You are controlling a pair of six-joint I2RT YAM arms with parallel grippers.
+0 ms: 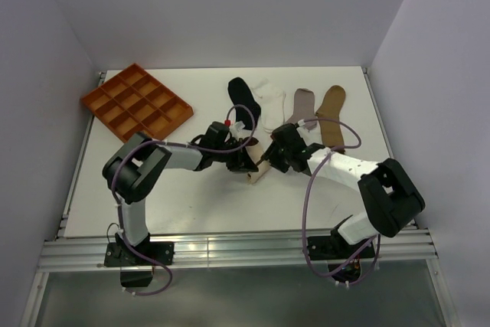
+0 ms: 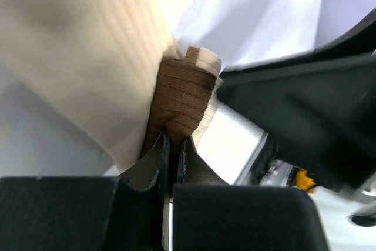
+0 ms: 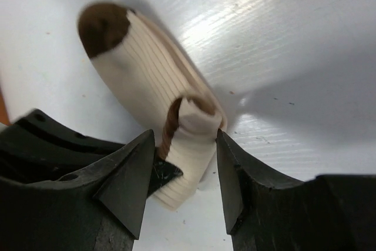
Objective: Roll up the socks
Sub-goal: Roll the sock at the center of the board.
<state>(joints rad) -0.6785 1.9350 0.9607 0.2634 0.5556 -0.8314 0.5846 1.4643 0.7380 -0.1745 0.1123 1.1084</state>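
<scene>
The cream sock with brown bands (image 1: 256,175) lies mid-table, where both grippers meet. My left gripper (image 2: 173,142) is shut on its brown band (image 2: 182,98) at the folded end. In the right wrist view that sock (image 3: 147,69) stretches away to its brown toe (image 3: 103,24). Its near end is curled into a small roll (image 3: 197,139). My right gripper (image 3: 187,142) straddles this roll, its fingers still open around it. A tip of the left fingers (image 3: 167,171) pokes in beneath it. The black (image 1: 239,89), white (image 1: 269,101), grey (image 1: 301,105) and tan (image 1: 331,109) socks lie flat in a row behind.
An orange compartment tray (image 1: 136,101) sits at the back left of the white table (image 1: 191,197). Walls close in the table on three sides. Cables loop from both arms over the middle. The right gripper's black body (image 2: 305,116) crowds the left wrist view.
</scene>
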